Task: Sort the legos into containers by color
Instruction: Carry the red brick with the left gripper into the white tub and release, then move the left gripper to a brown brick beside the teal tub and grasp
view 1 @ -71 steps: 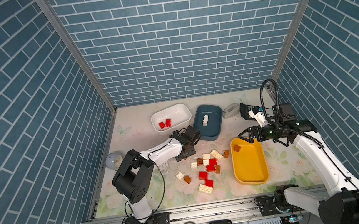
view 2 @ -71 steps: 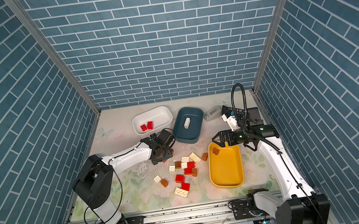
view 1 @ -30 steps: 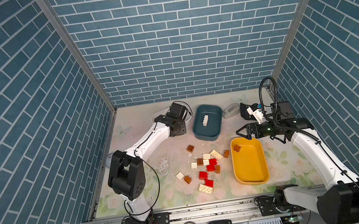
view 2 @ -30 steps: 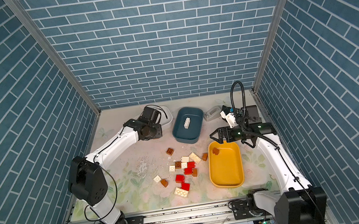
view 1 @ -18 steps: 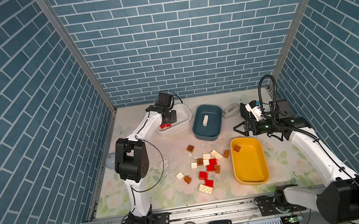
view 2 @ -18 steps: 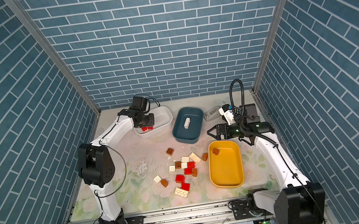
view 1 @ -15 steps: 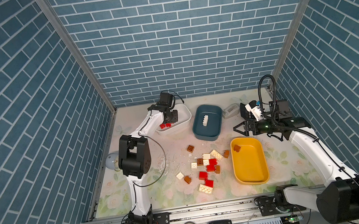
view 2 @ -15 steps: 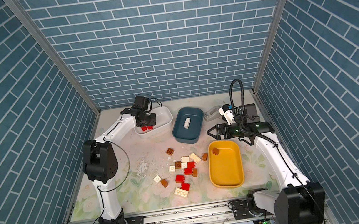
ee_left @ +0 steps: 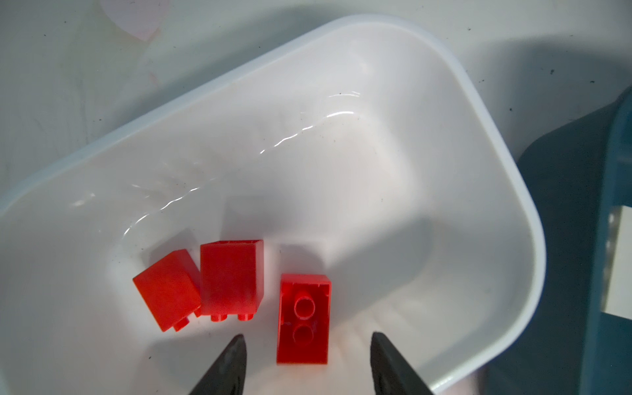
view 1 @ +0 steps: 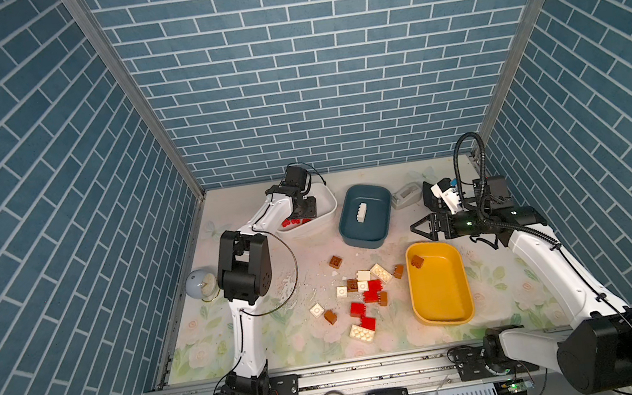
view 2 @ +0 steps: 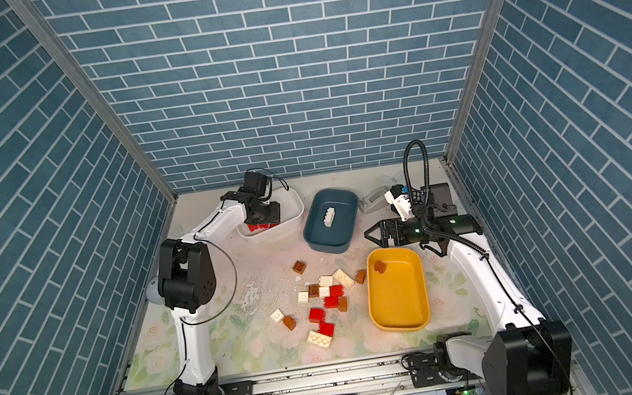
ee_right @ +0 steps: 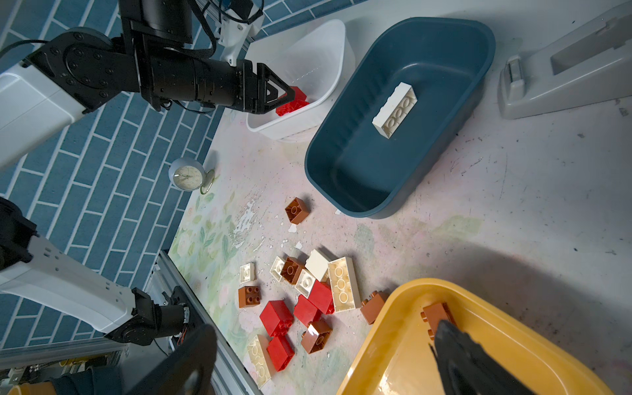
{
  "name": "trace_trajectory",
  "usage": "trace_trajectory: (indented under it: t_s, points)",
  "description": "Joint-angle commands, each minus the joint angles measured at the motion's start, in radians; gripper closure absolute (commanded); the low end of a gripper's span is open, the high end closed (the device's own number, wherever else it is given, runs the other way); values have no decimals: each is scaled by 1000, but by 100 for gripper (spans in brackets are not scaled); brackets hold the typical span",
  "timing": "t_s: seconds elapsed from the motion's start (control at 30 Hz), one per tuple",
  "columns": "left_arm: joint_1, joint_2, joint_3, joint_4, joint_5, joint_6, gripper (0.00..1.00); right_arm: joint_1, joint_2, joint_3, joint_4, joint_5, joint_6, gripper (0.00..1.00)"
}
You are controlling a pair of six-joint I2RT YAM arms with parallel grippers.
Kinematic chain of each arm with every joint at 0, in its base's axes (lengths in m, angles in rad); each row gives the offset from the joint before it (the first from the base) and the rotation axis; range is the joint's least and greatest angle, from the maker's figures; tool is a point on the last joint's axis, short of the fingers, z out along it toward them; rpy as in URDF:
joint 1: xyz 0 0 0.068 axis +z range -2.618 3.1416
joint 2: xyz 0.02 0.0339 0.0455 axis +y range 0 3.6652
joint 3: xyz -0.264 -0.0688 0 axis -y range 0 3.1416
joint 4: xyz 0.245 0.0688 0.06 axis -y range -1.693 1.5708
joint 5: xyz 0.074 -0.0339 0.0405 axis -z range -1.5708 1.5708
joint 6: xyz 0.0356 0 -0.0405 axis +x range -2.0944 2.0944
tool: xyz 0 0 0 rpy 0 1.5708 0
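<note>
- The left arm (view 1: 267,218) is reaching into the white tub (view 1: 327,201) at the far left of the surface (view 1: 283,337). The left jaws are released, tips spread, with nothing pinched.
- In the left wrist view a red brick (ee_left: 302,318) lies flat on the tub floor between those tips, with a gap on either side, so it's lying loose in the tub.
- Just beside it are a second red brick (ee_left: 231,277) and a third red brick (ee_left: 167,290), both on their sides and touching each other.
- The teal tub (view 1: 376,219) sits next to the white one and holds a single cream oblong brick (view 1: 361,213).
- The yellow tub (view 1: 441,294) is nearer the front on the right, with one brown brick (view 1: 417,262) in its far corner.
- The right arm (view 1: 535,243) pokes in from the right. The right jaws are spread wide and empty, hanging above the surface just past the yellow tub's far end, between it and the teal tub.
- The loose pile (view 1: 365,292) of red, brown and cream bricks is on the surface left of the yellow tub, unsorted.
- A lone brown brick (view 1: 335,262) sits apart from the pile, toward the teal tub.
- There's a grey tape dispenser (view 1: 404,196) to the right of the teal tub and a small clock (view 1: 202,283) at the left edge.
</note>
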Motion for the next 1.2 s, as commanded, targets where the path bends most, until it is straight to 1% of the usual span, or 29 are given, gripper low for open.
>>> trace_trajectory:
  t_s: [0.0, 0.1, 0.2, 0.33, 0.43, 0.5, 0.6, 0.67, 0.77, 0.93, 1.17]
  points:
    - [6, -90, -6, -51, 19, 2, 36, 4, -11, 5, -24, -6, -14, 1]
    - [-1, -173, -66, -79, 65, -29, 31, 4, -13, 3, -25, -7, -16, 1]
    - [-21, -272, -145, -116, 67, -68, 29, 5, -16, 1, -25, -8, -16, 1]
    - [-62, -408, -296, -80, 125, -134, 28, 4, -16, -5, -26, -10, -18, 1]
    - [-102, -470, -387, -64, 123, -201, 28, 6, -16, -8, -26, -10, -18, 1]
    - [-133, -499, -444, -22, 140, -229, 28, 7, -14, -7, -29, -8, -18, 1]
    - [-172, -499, -486, 6, 138, -202, 29, 10, -16, -10, -28, -5, -20, 1]
    - [-189, -477, -497, 13, 133, -157, 29, 12, -16, -15, -27, -2, -21, 1]
    - [-201, -437, -525, 67, 173, -124, 29, 16, -18, -25, -23, -3, -22, 1]
    - [-232, -358, -510, 96, 138, -27, 29, 16, -33, -56, -16, -4, -19, 1]
    - [-253, -305, -511, 90, 106, 118, 28, 17, -48, -94, -14, -4, -18, 1]
